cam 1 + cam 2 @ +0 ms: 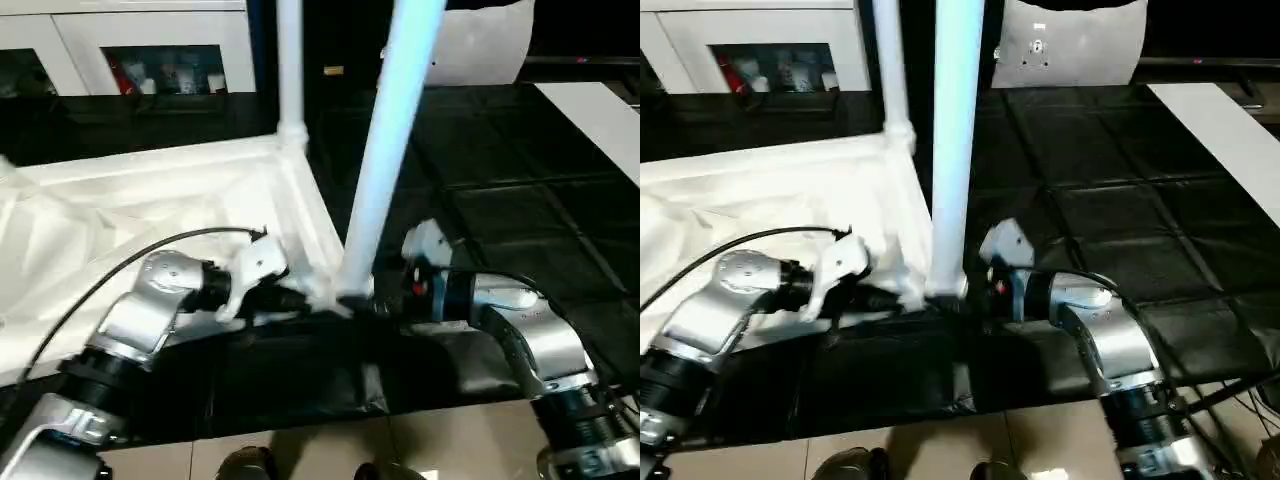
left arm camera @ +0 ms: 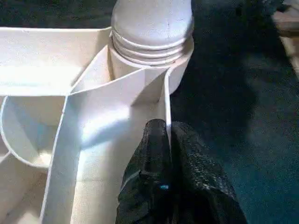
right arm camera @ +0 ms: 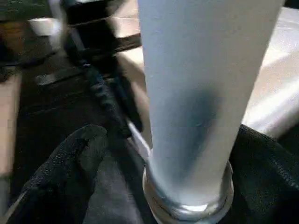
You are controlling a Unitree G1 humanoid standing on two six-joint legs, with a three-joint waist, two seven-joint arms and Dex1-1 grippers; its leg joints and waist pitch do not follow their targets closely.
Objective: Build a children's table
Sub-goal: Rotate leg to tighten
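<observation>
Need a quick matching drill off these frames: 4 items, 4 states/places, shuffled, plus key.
Items
1. left gripper
2. right gripper
3. near leg
4. far leg

States
A. stands in the tabletop's far corner socket
B. fingers spread on either side of a leg's base
C. pinched on the tabletop's side wall
D. leans at the near corner, threads still showing

Pairs: 1-C, 2-B, 3-D, 4-A

I am seeing glare washing out the ribbed white plastic tabletop (image 1: 120,215), its ribs barely reading. The black mat-covered workbench (image 1: 1110,220) is staying dim, catching faint sheen. The white tubular leg (image 3: 201,93) is looking blue-tinted and soft (close range), a shadow darkening its lower part.
</observation>
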